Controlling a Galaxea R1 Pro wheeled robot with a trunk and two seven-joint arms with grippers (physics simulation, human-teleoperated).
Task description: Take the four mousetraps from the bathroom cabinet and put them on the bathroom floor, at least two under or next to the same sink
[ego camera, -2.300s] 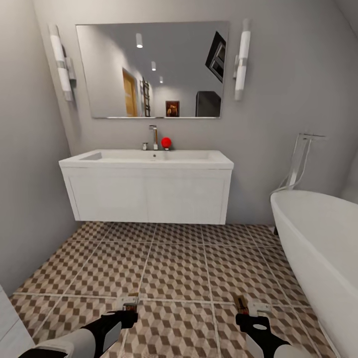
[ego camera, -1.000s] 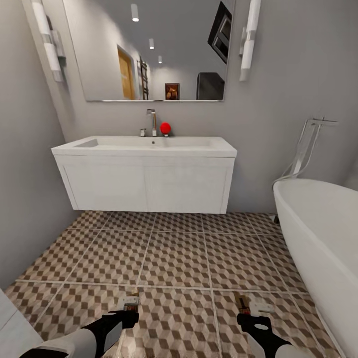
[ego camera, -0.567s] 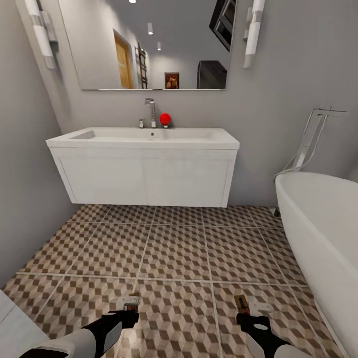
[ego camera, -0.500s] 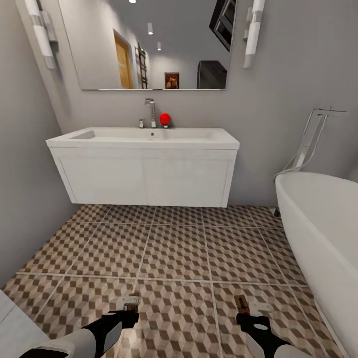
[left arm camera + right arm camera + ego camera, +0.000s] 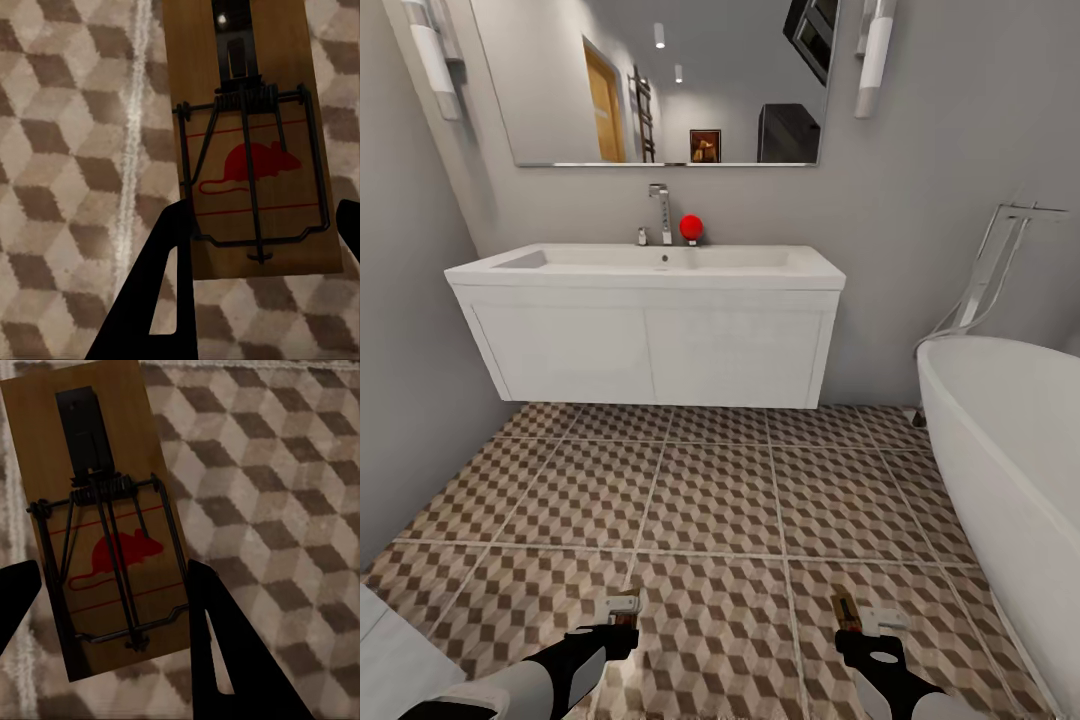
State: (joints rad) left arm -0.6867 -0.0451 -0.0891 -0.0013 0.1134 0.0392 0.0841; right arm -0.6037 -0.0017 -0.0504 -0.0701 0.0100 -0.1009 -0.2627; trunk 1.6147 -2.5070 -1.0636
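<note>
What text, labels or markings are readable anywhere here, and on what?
No words or numbers can be read.
Mousetrap in the left end effector: a red mouse silhouette between red lines, no lettering.
Mousetrap in the right end effector: the same red mouse print, no lettering.
Framed picture reflected in the mirror: too small to read.

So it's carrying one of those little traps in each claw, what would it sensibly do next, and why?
Probably keep rolling toward the bathroom sink, then lower the arms. The left gripper and right gripper each clamp a mousetrap above the bathroom floor, with several tiles between them and the vanity. At least two traps must end up under or beside that sink.
</note>
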